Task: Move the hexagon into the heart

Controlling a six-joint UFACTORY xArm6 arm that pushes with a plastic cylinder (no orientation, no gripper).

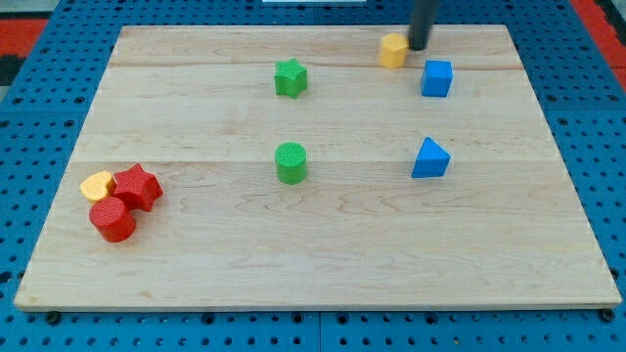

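The yellow hexagon (393, 50) sits near the board's top edge, right of centre. My tip (419, 46) is at its right side, touching or nearly touching it. The yellow heart (96, 185) lies far away at the view's left, pressed against a red star (137, 185) with a red cylinder (113, 219) just below them.
A green star (290, 77) lies left of the hexagon, on the line toward the heart. A green cylinder (290, 161) stands mid-board. A blue cube (436, 77) is just below-right of my tip, and a blue triangular block (430, 157) below that.
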